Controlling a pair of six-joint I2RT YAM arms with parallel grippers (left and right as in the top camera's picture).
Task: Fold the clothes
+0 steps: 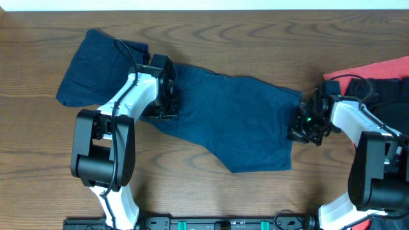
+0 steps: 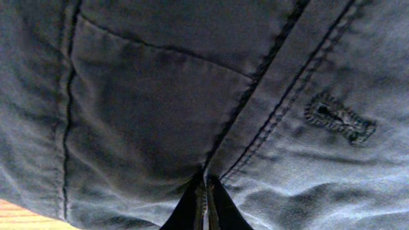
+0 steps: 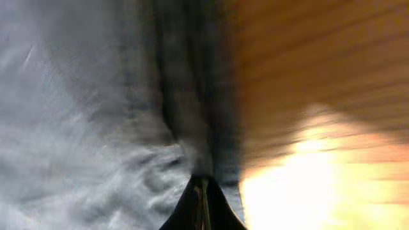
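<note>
Spread flat across the middle of the brown wood-grain worktop [image 1: 38, 160], reaching toward the far-left corner: dark navy-blue denim-like shorts [image 1: 236, 121]. Pinched on a seamed fold of that cloth, toward its left part: left gripper [image 1: 167, 96], fingertips pressed together. Clamped tight on the shorts' right hem, near the right edge: right gripper [image 1: 301, 126]. Heaped at the far-right corner: red and black fabric [image 1: 377, 73].

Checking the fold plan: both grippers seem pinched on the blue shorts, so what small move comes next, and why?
Probably open both grippers and let go of the cloth. The left gripper and right gripper each look shut on the navy shorts, which lie spread on the table; letting go frees the grippers for a new hold.
</note>
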